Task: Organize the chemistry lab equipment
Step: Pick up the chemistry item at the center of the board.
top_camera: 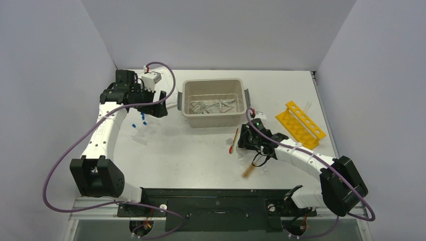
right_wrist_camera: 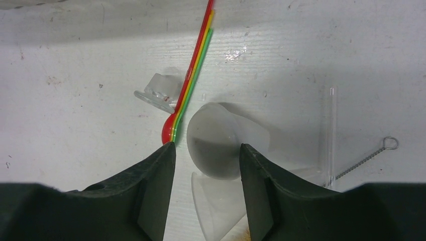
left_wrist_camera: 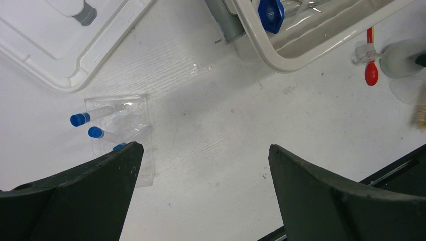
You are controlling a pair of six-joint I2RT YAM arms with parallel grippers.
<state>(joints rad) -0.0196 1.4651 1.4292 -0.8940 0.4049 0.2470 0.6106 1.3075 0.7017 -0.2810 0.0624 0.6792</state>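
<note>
My right gripper (right_wrist_camera: pixel 207 149) is open low over the table (top_camera: pixel 191 150), its jaws either side of a clear beaker (right_wrist_camera: pixel 216 135) lying on its side; I see no grip on it. A green-and-red spatula (right_wrist_camera: pixel 193 75) and a small glass vial (right_wrist_camera: pixel 158 93) lie just left of it, and a second clear cone-shaped piece (right_wrist_camera: pixel 221 206) lies below. A glass rod (right_wrist_camera: pixel 331 130) and a wire brush handle (right_wrist_camera: pixel 366 158) lie to the right. My left gripper (left_wrist_camera: pixel 203 148) is open and empty, above bare table beside blue-capped tubes (left_wrist_camera: pixel 95 120) on a clear plastic bag.
A beige tub (top_camera: pixel 213 118) holding metal tools stands at the back middle, with its white lid (left_wrist_camera: pixel 65 55) to the left. A yellow tube rack (top_camera: pixel 300 124) stands at the right. Brown brush bristles (top_camera: pixel 248 170) lie near the right arm.
</note>
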